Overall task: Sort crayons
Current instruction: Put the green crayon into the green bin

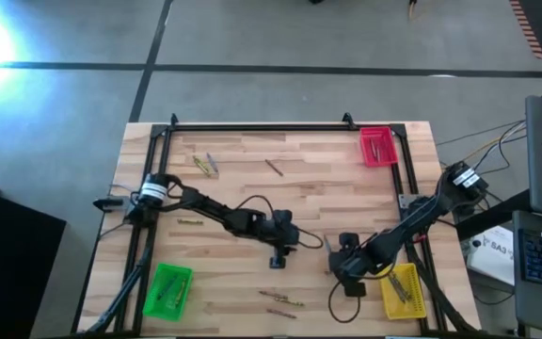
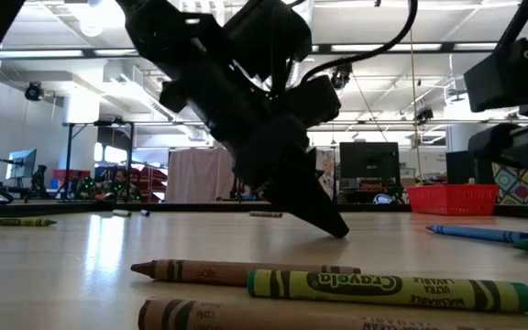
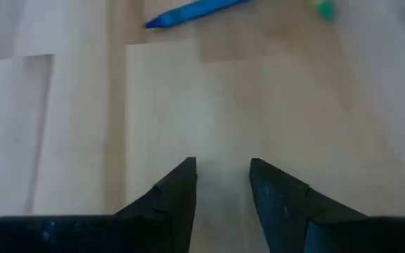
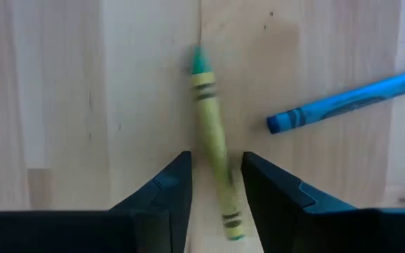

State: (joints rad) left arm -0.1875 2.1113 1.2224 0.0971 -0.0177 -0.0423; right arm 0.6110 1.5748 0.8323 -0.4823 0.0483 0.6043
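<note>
Between the right end effector's (image 4: 216, 193) parted fingers lies a yellow-green crayon (image 4: 213, 147), blue crayon (image 4: 350, 98) beside.

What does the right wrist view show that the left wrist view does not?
Only the right wrist view shows a yellow-green crayon lying between the fingers of the right claw, which stand on either side of it, not yet clamped. Only the left wrist view shows the left claw, open over bare wood, with a green tip at the picture's edge. Both show a blue crayon farther off and the wooden table.
</note>
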